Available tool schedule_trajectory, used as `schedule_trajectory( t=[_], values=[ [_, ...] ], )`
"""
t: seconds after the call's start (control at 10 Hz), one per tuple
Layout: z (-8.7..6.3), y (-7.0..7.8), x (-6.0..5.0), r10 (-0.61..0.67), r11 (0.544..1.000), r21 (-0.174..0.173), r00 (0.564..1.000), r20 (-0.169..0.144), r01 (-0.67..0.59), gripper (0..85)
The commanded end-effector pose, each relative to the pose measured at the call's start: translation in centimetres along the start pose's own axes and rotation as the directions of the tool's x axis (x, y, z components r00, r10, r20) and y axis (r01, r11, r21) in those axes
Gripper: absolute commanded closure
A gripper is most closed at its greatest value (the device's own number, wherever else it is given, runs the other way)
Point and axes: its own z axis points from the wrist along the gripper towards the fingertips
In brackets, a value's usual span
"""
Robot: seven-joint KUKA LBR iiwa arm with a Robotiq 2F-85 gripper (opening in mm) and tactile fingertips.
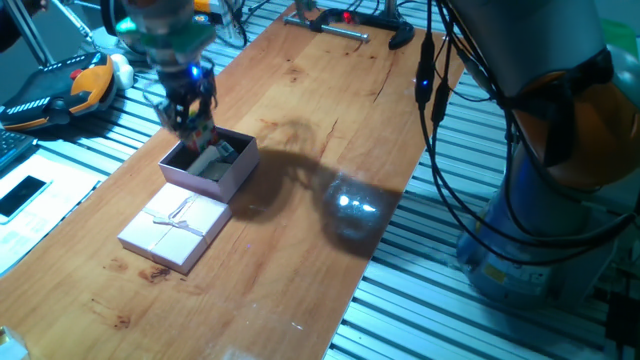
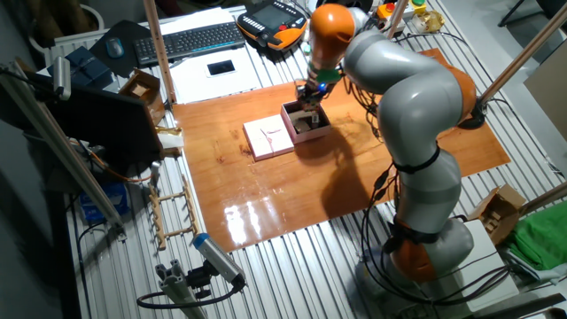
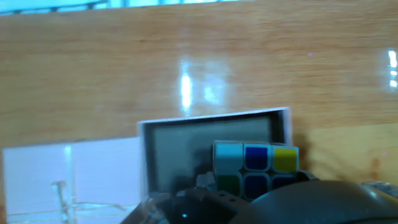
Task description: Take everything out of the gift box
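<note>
The pink gift box (image 1: 238, 172) stands open on the wooden table, and its lid (image 1: 175, 225) with the ribbon bow lies just in front of it. My gripper (image 1: 197, 125) hangs over the box's far corner, shut on the multicoloured puzzle cube (image 3: 255, 163), which sits at rim height. In the hand view the cube overlaps the right wall of the box (image 3: 211, 117) and the lid (image 3: 68, 174) is at the left. A grey-tan block (image 1: 218, 155) lies inside the box. The tiny whitish piece is not visible. The other fixed view shows the gripper (image 2: 310, 99), box (image 2: 321, 131) and lid (image 2: 268, 139).
An orange teach pendant (image 1: 60, 85) lies left of the table, near a keyboard (image 2: 190, 40) and a small cardboard box (image 2: 140, 87). Black cables (image 1: 438, 100) hang at the table's right edge. A black clamp (image 1: 400, 35) sits at the far end.
</note>
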Motion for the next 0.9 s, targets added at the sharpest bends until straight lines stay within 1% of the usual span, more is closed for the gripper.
schedule_trajectory(
  t=[0.0, 0.1, 0.2, 0.3, 0.5, 0.8],
  values=[
    [0.0, -4.0, -0.2, 0.000, 1.000, 0.004, 1.000, 0.005, 0.000, 84.0],
    [0.0, -5.2, -0.2, -0.001, 1.000, 0.015, 1.000, 0.010, 0.001, 84.0],
    [-0.1, -6.3, -0.1, 0.001, 1.000, 0.018, 1.000, 0.010, -0.001, 84.0],
    [0.0, -7.1, 0.0, -0.004, 1.000, 0.026, 1.000, 0.004, 0.004, 84.0],
    [0.8, -8.7, 0.5, -0.032, 0.999, 0.027, 0.999, 0.005, 0.032, 84.0],
    [1.2, -10.2, 0.7, -0.067, 0.997, 0.026, 0.998, -0.003, 0.067, 84.0]
  ],
)
